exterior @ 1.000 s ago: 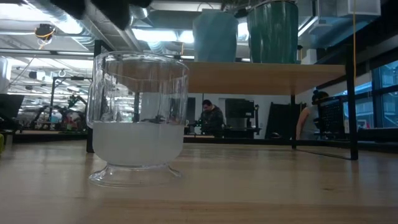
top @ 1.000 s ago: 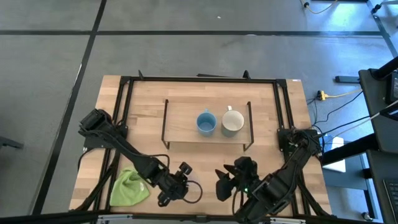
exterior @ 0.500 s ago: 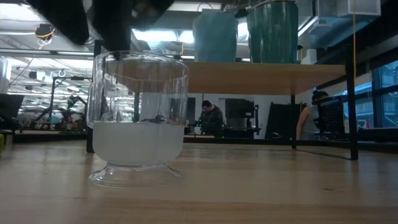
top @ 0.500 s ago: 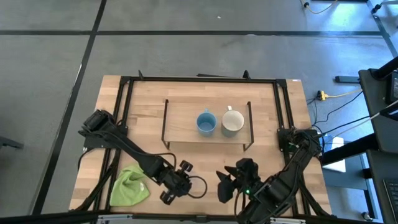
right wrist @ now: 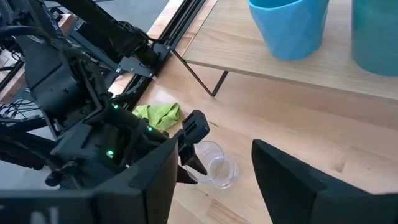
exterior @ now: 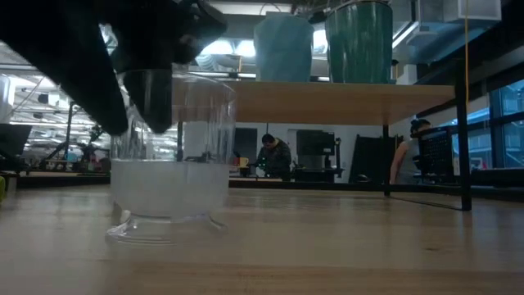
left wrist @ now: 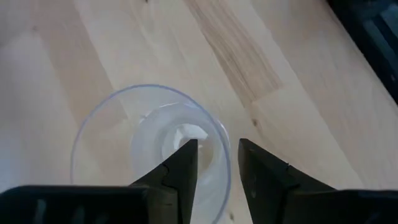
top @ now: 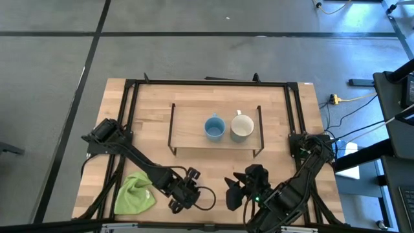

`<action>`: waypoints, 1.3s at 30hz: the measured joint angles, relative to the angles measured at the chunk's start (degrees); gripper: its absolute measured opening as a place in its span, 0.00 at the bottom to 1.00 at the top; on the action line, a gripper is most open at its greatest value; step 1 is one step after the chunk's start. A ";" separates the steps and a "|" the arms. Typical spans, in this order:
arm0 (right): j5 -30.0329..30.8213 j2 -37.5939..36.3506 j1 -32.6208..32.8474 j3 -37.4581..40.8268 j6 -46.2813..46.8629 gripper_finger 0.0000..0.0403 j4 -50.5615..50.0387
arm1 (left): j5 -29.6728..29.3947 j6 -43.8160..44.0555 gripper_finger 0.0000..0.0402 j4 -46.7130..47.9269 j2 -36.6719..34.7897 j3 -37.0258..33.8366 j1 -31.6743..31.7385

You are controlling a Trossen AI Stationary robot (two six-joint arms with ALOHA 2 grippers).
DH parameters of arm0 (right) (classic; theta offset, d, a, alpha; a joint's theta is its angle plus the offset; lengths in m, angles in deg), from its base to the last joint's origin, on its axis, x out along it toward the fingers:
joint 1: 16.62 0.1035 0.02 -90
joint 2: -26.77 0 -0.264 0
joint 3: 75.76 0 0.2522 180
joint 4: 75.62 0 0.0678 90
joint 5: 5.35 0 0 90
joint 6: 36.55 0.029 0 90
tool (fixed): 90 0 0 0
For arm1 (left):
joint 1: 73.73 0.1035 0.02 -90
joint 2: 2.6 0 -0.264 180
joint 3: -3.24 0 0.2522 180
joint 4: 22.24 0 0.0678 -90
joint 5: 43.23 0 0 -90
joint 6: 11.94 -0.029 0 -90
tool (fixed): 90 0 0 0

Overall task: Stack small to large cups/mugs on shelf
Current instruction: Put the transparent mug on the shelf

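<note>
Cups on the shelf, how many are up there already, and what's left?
Done: the blue mug and green mug stand on the shelf. In hand: the left gripper has its fingers astride the glass cup's rim on the table. Left: lifting it and stacking.

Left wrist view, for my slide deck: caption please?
Left gripper straddles the rim of the clear glass cup on the table.

Even, bright overhead light, soft shadows on the table (top: 149,116); ceiling strips glare in low view, where the near left gripper (exterior: 123,90) looms dark and blurred.
</note>
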 joint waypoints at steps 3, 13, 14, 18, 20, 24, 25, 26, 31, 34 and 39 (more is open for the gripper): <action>0.00 0.01 0.00 0.00 -0.05 0.51 0.02 | -0.40 -0.38 0.24 0.97 -0.36 0.78 0.00; -0.04 0.01 0.00 0.00 -0.34 0.51 0.00 | -2.00 -1.24 0.02 5.86 -0.36 1.51 -0.34; -0.04 0.01 0.00 0.00 -0.35 0.51 0.00 | -2.07 -1.13 0.01 6.36 -0.36 1.54 -0.43; -0.10 0.01 0.00 0.00 -0.42 0.51 0.00 | -3.69 -3.52 0.01 12.24 -0.58 3.15 -1.89; -0.11 0.01 0.00 0.00 -0.48 0.51 0.02 | -5.81 -6.41 0.01 15.73 -0.88 5.59 -3.04; -0.13 0.06 0.00 0.00 -1.38 0.51 0.00 | -8.43 -11.19 0.01 23.43 -2.35 11.66 -4.61; -0.13 0.06 0.00 0.00 -1.50 0.51 0.00 | -8.62 -12.39 0.01 25.31 -2.82 13.26 -4.81; -0.13 0.06 0.00 0.00 -1.52 0.51 0.01 | -8.81 -13.40 0.01 27.18 -3.49 14.73 -4.95; -0.13 0.06 0.00 0.00 -0.38 0.51 0.00 | -7.12 -15.00 0.00 37.17 -9.68 20.85 -4.19; 0.58 0.24 0.42 0.00 0.14 0.51 0.00 | -4.88 -13.86 0.00 39.72 -14.87 22.67 -2.46; 1.31 0.34 1.26 0.02 1.46 0.51 0.00 | 2.11 -13.73 0.00 40.12 -22.85 24.01 1.51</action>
